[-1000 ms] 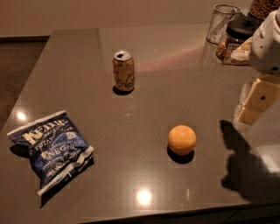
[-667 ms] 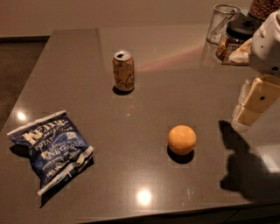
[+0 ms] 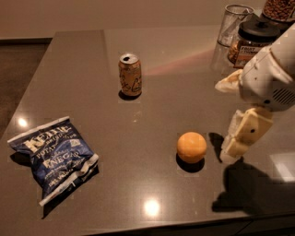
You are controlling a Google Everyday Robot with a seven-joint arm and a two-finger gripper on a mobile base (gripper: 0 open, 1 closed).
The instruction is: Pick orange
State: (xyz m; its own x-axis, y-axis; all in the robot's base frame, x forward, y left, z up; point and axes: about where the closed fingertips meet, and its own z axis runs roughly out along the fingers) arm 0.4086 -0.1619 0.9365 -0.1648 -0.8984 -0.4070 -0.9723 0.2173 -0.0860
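Tabletop [image 3: 92, 69], dark grey and glossy, spread beneath the jaws and everything else. White arm housing at the right edge, with the gripper [image 3: 226, 120] well above the surface. Jaws spread well apart, nothing between them, nothing held. Lower finger [image 3: 244, 133] cream-coloured and angled downward, tip well above the table; upper finger [image 3: 227, 85] higher, pointing left.

Blue chip bag [image 3: 53, 156], crumpled and lying flat, far to the left of the jaws, near the table's left front edge.

Jar with black lid [image 3: 251, 41] behind the jaws, at the far right of the table. Clear glass [image 3: 233, 23] just beside it on the left. Another container of brown contents [image 3: 279, 9] at the top right corner, cut off by the frame.

Orange-brown drink can [image 3: 130, 75], upright, well apart from the jaws, to their left and farther back.

Orange [image 3: 191, 146], round and smooth, resting on the table just left of the lower finger's tip, near but not touching, outside the jaws.
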